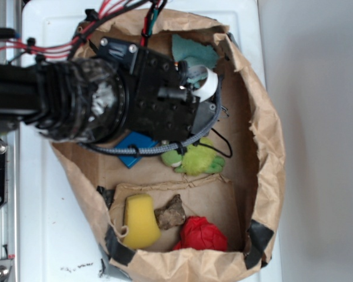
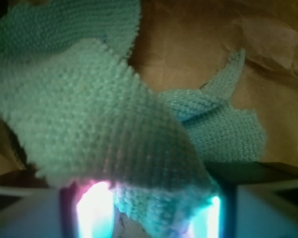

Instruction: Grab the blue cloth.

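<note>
While it hangs inside the paper bag [image 1: 265, 135], the claw [image 2: 154, 208] pinches a fold of the blue cloth [image 2: 104, 114] between nearly closed fingers [image 2: 92, 213].

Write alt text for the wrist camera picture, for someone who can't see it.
A pale teal-blue terry cloth fills most of the close-up view, its near fold running down between the two glowing fingers of the claw at the bottom edge. Crumpled brown paper lies behind it.
</note>
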### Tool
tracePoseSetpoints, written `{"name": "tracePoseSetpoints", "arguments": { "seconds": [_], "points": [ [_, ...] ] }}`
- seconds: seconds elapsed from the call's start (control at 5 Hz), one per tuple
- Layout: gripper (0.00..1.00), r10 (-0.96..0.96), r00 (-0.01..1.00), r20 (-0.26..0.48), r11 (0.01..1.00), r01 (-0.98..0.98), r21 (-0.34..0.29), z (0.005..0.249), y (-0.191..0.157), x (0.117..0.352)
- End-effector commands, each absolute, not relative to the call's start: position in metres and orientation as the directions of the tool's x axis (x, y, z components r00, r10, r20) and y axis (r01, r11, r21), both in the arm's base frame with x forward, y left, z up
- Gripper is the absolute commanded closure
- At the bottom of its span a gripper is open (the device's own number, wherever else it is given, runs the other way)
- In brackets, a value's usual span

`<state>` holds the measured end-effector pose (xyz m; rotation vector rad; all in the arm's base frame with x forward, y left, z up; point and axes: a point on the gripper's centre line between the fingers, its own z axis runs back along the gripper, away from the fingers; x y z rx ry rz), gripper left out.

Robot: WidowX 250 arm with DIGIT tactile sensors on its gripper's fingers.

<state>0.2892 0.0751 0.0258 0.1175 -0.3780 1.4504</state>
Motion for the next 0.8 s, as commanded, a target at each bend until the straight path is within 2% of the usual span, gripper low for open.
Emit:
{"name": "tracePoseSetpoints", "arguments": {
  "seconds": [0.0, 0.4, 0.6],
  "points": [
    [1.00, 0.929, 0.114, 0.352, 0.198, -0.957, -0.212, 0.046, 0.080, 0.288],
    [1.00, 0.911, 0.164, 0.377, 0.270, -0.931, -0.246, 0.062, 0.086, 0.286],
    [1.00, 0.884, 0.260, 0.389, 0.378, -0.886, -0.267, 0.076, 0.088, 0.281]
  ]
}}
